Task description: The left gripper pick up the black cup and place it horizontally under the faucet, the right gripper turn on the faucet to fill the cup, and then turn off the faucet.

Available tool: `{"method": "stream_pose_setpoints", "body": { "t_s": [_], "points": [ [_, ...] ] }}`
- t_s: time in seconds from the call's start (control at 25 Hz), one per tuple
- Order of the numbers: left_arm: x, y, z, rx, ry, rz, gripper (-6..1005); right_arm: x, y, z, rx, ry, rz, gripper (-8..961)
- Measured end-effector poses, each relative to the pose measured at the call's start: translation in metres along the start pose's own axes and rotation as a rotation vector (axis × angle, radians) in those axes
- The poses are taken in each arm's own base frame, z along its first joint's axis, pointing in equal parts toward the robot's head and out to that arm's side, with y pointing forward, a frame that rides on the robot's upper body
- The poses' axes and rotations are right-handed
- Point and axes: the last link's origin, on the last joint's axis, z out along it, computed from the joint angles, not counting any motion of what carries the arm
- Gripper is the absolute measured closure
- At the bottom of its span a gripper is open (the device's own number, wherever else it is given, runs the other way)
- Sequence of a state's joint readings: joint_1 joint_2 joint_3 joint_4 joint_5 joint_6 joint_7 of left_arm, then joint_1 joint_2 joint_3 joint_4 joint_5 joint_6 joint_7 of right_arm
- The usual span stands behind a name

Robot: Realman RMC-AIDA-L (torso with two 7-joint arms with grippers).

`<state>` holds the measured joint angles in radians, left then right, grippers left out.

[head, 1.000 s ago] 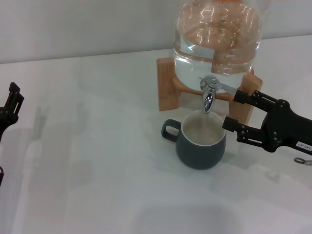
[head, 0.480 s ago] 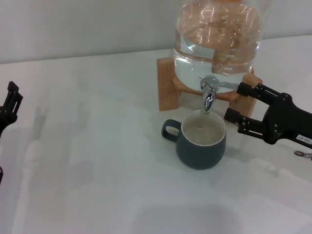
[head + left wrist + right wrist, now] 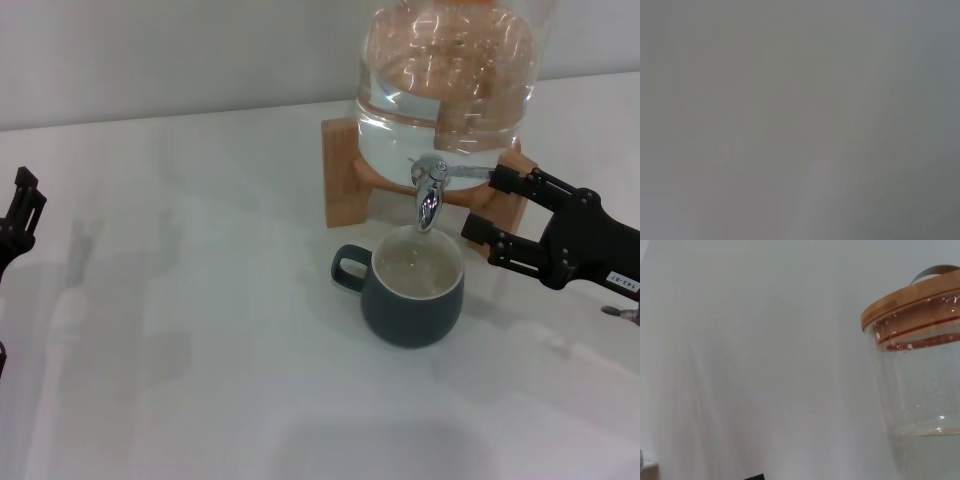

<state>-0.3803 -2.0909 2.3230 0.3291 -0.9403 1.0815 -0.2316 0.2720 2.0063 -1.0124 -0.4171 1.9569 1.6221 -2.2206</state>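
The black cup (image 3: 412,300) stands upright on the white table under the faucet (image 3: 430,192), its handle pointing to the robot's left, with water inside. The faucet's thin lever (image 3: 468,172) points toward my right gripper (image 3: 483,204). That gripper is open, its fingers spread beside the faucet and to the right of the cup; the upper fingertip (image 3: 500,178) is at the lever's end. I cannot tell whether they touch. My left gripper (image 3: 20,215) is parked at the far left edge, away from the cup. The left wrist view shows only plain grey.
A large glass water jar (image 3: 445,80) rests on a wooden stand (image 3: 345,185) behind the cup. The right wrist view shows the jar (image 3: 920,390) with its wooden lid (image 3: 910,297) and a white wall. The white table (image 3: 200,350) extends forward and left.
My right gripper has moved only a little, and the lever has swung slightly with it. The water stream seen a second ago no longer shows. The left arm has barely moved.
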Motion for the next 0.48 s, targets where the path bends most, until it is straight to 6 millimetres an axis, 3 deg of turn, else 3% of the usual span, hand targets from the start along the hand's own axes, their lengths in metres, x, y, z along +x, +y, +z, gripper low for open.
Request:
{"method": "stream_pose_setpoints", "body": {
  "t_s": [0.48],
  "points": [
    [0.000,0.000,0.000,-0.002,0.000,0.000,205,-0.012,-0.004,-0.009,0.055,-0.096,-0.024,116]
  ]
}}
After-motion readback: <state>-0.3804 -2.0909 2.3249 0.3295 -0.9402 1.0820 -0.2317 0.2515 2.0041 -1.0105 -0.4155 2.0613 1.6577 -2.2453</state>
